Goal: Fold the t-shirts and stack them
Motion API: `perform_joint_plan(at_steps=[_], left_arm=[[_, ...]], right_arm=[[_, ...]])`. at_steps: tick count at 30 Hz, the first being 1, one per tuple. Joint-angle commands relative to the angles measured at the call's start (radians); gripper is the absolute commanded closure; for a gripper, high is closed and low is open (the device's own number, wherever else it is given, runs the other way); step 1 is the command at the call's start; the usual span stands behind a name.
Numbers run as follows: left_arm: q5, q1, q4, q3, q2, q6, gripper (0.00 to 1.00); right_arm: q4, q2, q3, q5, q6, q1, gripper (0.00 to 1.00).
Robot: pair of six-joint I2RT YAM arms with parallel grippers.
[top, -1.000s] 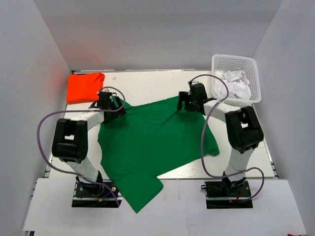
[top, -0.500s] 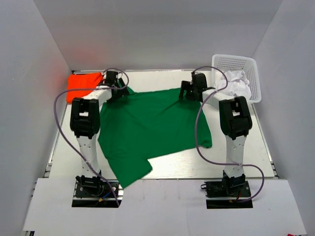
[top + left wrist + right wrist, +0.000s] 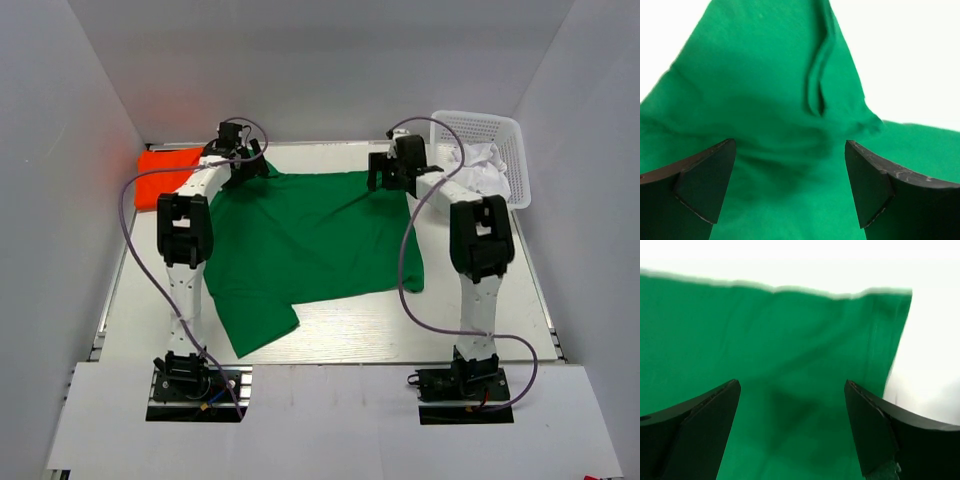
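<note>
The green t-shirt (image 3: 310,240) is apparently being spread flat, with the left gripper (image 3: 790,142) and right gripper (image 3: 791,383) opened over it. Folding is judged next, which calls for a fresh grasp.

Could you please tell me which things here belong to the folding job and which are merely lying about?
Part of the job:
- green t-shirt, spread out in the middle
- orange-red t-shirt, a compact bundle at the far left

Just lying about:
- white mesh basket, at the far right
- crumpled white material inside it
</note>
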Motion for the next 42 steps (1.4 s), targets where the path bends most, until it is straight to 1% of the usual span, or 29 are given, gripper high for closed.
perform_joint_plan(at_steps=[1,2,3,4,5,6,7,8,9,10,11,12,13,14,16,18,19,20,22,23,24,27,29,30,33,34,36,39,42], left_arm=[[0.086,0.003,0.022,-0.075,-0.218,0.037,0.0],[0.086,0.003,0.037,-0.116,-0.264,0.037,0.0],[0.098,0.003,0.047,-0.215,-0.363,0.037,0.0],[0.098,-0.009,0.058,-0.274,-0.418,0.025,0.0],[0.107,-0.018,0.072,-0.416,-0.477,0.004,0.0],[0.139,-0.018,0.124,-0.501,-0.535,-0.019,0.0],[0.156,-0.018,0.144,-0.585,-0.649,-0.059,0.0],[0.175,-0.018,0.161,-0.662,-0.705,-0.12,0.0],[0.198,-0.018,0.178,-0.813,-0.759,-0.142,0.0],[0.209,-0.027,0.196,-0.885,-0.81,-0.163,0.0],[0.221,-0.027,0.205,-1.022,-0.912,-0.196,0.0],[0.221,-0.036,0.206,-1.083,-0.961,-0.213,0.0],[0.221,-0.049,0.183,-1.136,-1.011,-0.225,0.0],[0.221,-0.049,0.157,-1.217,-1.101,-0.246,0.0],[0.212,-0.082,0.068,-1.316,-1.195,-0.265,0.0],[0.181,-0.105,-0.003,-1.359,-1.311,-0.277,0.0],[0.169,-0.106,-0.118,-1.359,-1.327,-0.277,0.0],[0.123,-0.116,-0.205,-1.335,-1.327,-0.277,0.0],[0.086,-0.131,-0.352,-1.303,-1.327,-0.299,0.0],[0.075,-0.147,-0.424,-1.303,-1.341,-0.327,0.02],[0.087,-0.147,-0.436,-1.322,-1.359,-0.343,0.02],[0.114,-0.176,-0.468,-1.394,-1.385,-0.394,0.08],[0.114,-0.208,-0.481,-1.419,-1.333,-0.403,0.08],[0.114,-0.217,-0.482,-1.419,-1.274,-0.403,0.08],[0.094,-0.262,-0.48,-1.373,-1.179,-0.414,0.08],[0.094,-0.273,-0.489,-1.362,-1.118,-0.424,0.08],[0.08,-0.309,-0.509,-1.349,-1.077,-0.438,0.08],[0.045,-0.331,-0.509,-1.349,-1.048,-0.46,0.12],[0.045,-0.353,-0.456,-1.39,-1.026,-0.483,0.2]], right_arm=[[0.107,-0.248,-0.163,-0.075,-0.047,0.003,0.1],[0.109,-0.286,-0.199,-0.072,-0.041,0.002,0.1],[0.107,-0.318,-0.312,-0.072,-0.021,0.003,0.1],[0.114,-0.425,-0.35,-0.058,0.003,0.008,0.1],[0.114,-0.461,-0.383,-0.038,0.029,0.006,0.1],[0.111,-0.526,-0.493,-0.026,0.109,0.005,0.1],[0.115,-0.589,-0.531,0.005,0.138,0.009,0.1],[0.126,-0.617,-0.601,0.005,0.161,0.009,0.1],[0.129,-0.668,-0.629,0.001,0.184,0.011,0.1],[0.099,-0.691,-0.658,0.038,0.194,0.011,0.1],[0.095,-0.744,-0.675,0.068,0.218,0.011,0.1],[0.059,-0.76,-0.687,0.162,0.229,0.009,0.1],[0.061,-0.78,-0.726,0.187,0.256,0.009,0.1],[0.068,-0.829,-0.74,0.21,0.281,0.003,0.1],[0.119,-0.886,-0.796,0.234,0.324,0.003,0.1],[0.137,-0.904,-0.828,0.244,0.341,0.002,0.1],[0.147,-0.915,-0.83,0.244,0.352,0.003,0.1],[0.156,-0.92,-0.829,0.243,0.352,0.003,0.1],[0.155,-0.921,-0.827,0.243,0.352,0.0,0.1],[0.16,-0.924,-0.833,0.247,0.355,0.0,0.1],[0.173,-0.921,-0.842,0.244,0.349,0.003,0.1],[0.186,-0.9,-0.855,0.26,0.344,0.002,0.1],[0.184,-0.877,-0.852,0.29,0.343,-0.001,0.1],[0.181,-0.86,-0.844,0.298,0.343,0.0,0.1],[0.175,-0.825,-0.826,0.295,0.338,-0.003,0.1],[0.173,-0.817,-0.824,0.297,0.341,-0.006,0.1],[0.181,-0.812,-0.829,0.3,0.341,-0.009,0.1],[0.19,-0.809,-0.842,0.309,0.344,-0.012,0.1],[0.196,-0.808,-0.846,0.318,0.347,-0.021,0.1]])
